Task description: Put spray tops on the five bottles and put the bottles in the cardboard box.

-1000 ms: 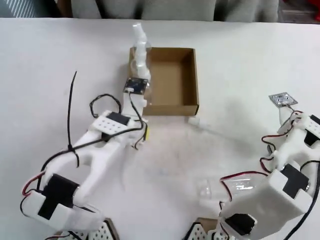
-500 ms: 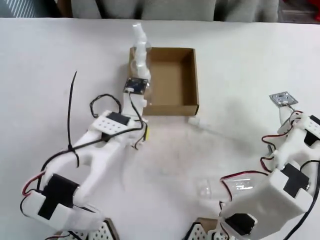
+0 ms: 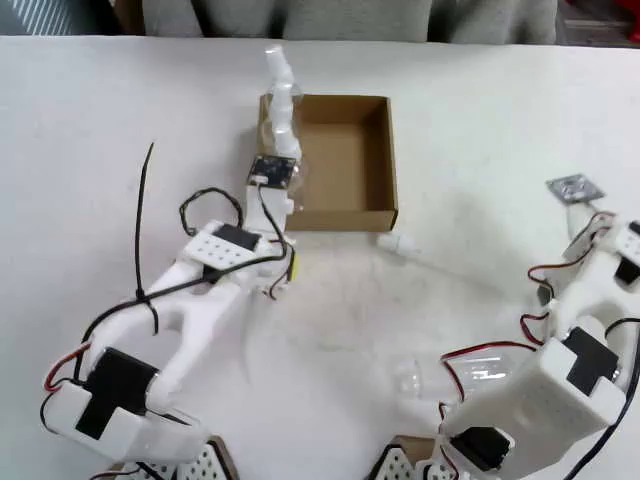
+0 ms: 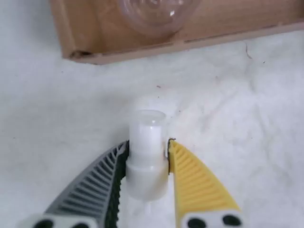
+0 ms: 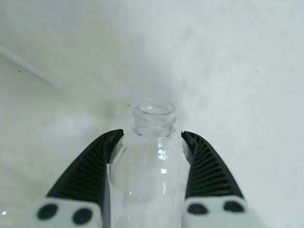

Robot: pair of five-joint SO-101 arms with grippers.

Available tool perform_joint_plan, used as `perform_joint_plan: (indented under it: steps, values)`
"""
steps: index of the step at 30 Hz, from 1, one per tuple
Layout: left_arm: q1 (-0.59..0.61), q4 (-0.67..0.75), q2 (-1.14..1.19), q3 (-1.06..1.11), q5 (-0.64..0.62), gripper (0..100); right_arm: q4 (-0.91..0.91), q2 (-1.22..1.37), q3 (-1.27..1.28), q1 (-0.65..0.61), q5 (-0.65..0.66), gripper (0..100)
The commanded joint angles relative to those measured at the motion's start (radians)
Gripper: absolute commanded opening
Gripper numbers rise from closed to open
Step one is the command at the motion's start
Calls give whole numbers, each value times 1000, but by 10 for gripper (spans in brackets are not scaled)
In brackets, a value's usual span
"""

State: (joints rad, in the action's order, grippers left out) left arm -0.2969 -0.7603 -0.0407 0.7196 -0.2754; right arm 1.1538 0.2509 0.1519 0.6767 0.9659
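Left gripper (image 4: 147,142): jaws pinch a spray top (image 4: 147,128) dead centre between them. The ribbed grey finger is on one side of its collar and the ribbed yellow finger on the other, both touching. The top is a white plastic cylinder, smooth, with a paler translucent cap end poking past the fingertips. Can't tell if a bottle hangs under it. It sits just short of the cardboard box (image 4: 166,42), near a box corner. The box is brown corrugated board, square, open-topped (image 3: 340,218). Another clear bottle (image 4: 156,12) shows as a glossy rounded dome inside the box, past the near wall.

Right gripper (image 5: 152,135): black ribbed jaws clamp a bottle (image 5: 147,175) at its shoulder, and the neck sticks out beyond the tips. It is clear plastic, round-bodied, with a threaded open neck and no top on. In the high view it is up by the right edge, well apart from the box (image 3: 410,376).

A loose spray top (image 3: 397,243), small and white, lies on the table (image 3: 500,120) just off the box's front right corner. The table is white with a faintly mottled matte surface.
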Motion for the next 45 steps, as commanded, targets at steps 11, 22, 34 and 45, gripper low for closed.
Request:
perform_joint_plan:
  steps: [11,22,34,45]
  values:
    - [5,17,-5,-54,6,20,392,-286,-150,38,-253,16]
    - [7,11,-7,-52,6,20,113,-549,196,-87,-358,16]
    - [10,9,-10,-52,8,20,-259,-590,308,-429,-713,17]
    - [10,9,-10,-54,8,20,-1000,-601,548,-532,-770,18]
